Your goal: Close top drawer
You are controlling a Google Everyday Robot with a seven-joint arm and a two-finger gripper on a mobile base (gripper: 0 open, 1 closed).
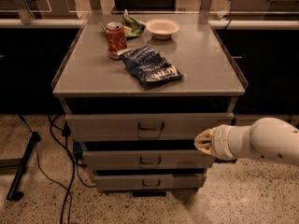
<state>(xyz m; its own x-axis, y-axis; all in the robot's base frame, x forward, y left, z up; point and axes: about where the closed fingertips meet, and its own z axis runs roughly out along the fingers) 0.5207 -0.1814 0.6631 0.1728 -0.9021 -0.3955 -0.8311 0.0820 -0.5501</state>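
White arm (261,141) reaches in from right, roughly level; claw (203,141) at its left end.

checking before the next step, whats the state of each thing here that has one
top drawer: closed
middle drawer: closed, flush with the top one
bottom drawer: closed, flush with the other two
hand: at the top drawer's lower right corner, drawing away from it
soda can: upright on the cabinet top
chip bag: lying flat, crumpled
bowl: upright
green bag: crumpled behind the can
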